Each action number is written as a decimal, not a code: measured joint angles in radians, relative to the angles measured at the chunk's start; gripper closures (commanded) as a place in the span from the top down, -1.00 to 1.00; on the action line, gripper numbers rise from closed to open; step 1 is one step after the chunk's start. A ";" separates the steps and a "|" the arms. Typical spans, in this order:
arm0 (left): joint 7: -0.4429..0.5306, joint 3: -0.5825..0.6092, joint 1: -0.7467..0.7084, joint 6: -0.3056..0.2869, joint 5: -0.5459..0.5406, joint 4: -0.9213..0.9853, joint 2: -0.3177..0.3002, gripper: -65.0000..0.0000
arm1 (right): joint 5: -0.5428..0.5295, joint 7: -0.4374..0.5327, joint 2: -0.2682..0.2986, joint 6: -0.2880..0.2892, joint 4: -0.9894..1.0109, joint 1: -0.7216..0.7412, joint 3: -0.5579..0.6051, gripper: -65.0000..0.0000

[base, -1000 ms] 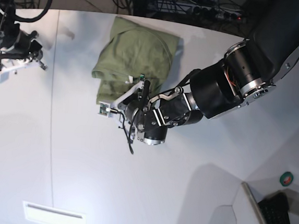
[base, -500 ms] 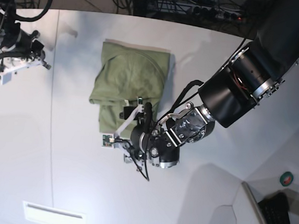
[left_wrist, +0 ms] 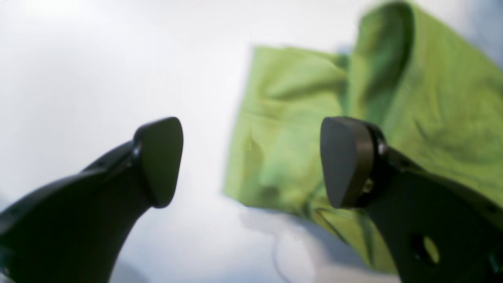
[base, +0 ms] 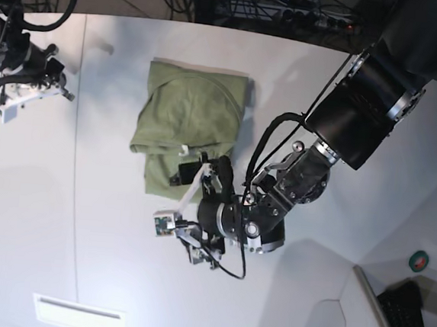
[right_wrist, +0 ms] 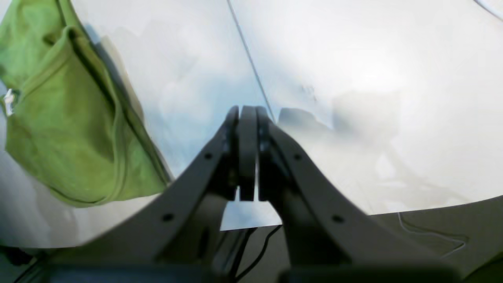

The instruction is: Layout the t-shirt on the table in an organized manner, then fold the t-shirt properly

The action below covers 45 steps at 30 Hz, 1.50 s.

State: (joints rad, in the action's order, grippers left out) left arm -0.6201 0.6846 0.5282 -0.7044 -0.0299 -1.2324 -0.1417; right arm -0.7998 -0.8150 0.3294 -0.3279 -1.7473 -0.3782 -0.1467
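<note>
Right wrist: t-shirt's (right_wrist: 67,118) white tag (right_wrist: 8,103), unreadable

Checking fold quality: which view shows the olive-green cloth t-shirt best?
Base view: most of the olive-green cloth t-shirt shows, folded into a compact block on the white table. Left wrist view gives only a blurred near edge; right wrist view shows much of the shirt but cuts it off at the side.

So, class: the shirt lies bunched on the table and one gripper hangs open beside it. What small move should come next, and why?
Probably bring the open left gripper back down onto the near edge of the t-shirt and pinch it. The cloth lies folded over itself in a crumpled block on the table, not spread flat, and nothing is between the jaws. The right gripper is shut, off to the side.
</note>
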 measured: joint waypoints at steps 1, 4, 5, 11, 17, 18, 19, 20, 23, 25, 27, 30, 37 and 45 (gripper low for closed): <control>-0.024 -0.019 -0.006 0.000 -0.003 -0.031 0.000 0.44 | 0.000 0.000 0.000 0.000 -0.003 -0.002 0.000 -1.00; -0.107 -0.135 -0.050 -0.001 -0.014 -0.145 -0.012 -0.46 | 0.005 -0.001 0.002 0.005 -0.063 -0.036 0.000 -1.00; -0.119 -0.190 -0.076 0.000 -0.007 -0.190 -0.016 -0.86 | 0.003 -0.001 0.003 0.006 -0.088 -0.045 0.000 -1.00; -0.122 -0.447 -0.401 0.010 -0.008 -0.488 -0.063 -1.00 | 0.024 0.004 0.040 0.014 -0.201 -0.130 -0.003 -1.00; 0.086 -0.505 -0.730 0.011 -0.002 -0.642 -0.214 -1.00 | 0.179 0.047 0.052 0.017 -0.261 -0.306 0.003 -1.00; 0.102 -0.513 -0.786 0.004 0.000 -0.647 -0.228 -1.00 | 0.185 0.060 0.053 0.016 -0.261 -0.342 0.003 -1.00; 0.106 -0.522 -0.842 0.004 0.003 -0.647 -0.237 -1.00 | 0.194 0.061 0.058 0.015 -0.261 -0.386 0.002 -1.00; 0.115 -0.536 -0.888 0.004 0.007 -0.645 -0.242 -1.00 | 0.206 0.057 0.061 0.011 -0.261 -0.425 -0.001 -1.00; 0.140 -0.573 -1.015 0.004 0.009 -0.645 -0.243 -1.00 | 0.205 0.053 0.063 0.012 -0.260 -0.545 -0.006 -1.00; 0.159 -0.584 -1.085 0.010 0.007 -0.645 -0.244 -1.00 | 0.198 0.061 0.060 0.015 -0.260 -0.613 -0.006 -1.00; 0.164 -0.585 -1.147 0.012 0.010 -0.633 -0.244 -1.00 | 0.206 0.065 0.053 0.012 -0.249 -0.657 0.010 -1.00; 0.209 -0.571 -1.220 0.012 0.005 -0.560 -0.240 -1.00 | 0.216 0.076 0.053 0.018 -0.169 -0.659 0.141 -1.00; 0.542 -0.484 -1.178 0.167 0.007 0.026 -0.203 -1.00 | 0.393 0.267 0.047 0.019 0.382 -0.373 0.577 -1.00; 1.109 -0.135 -0.833 0.381 -0.001 1.118 -0.070 -1.00 | 0.388 0.827 -0.121 0.019 1.216 -0.064 0.993 -1.00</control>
State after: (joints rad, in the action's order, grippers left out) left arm 0.4892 0.5495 -0.3050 -0.3229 -0.0307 -0.1139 -0.2115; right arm -0.4114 0.0124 0.2085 -0.3088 -0.5316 -0.4427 0.8467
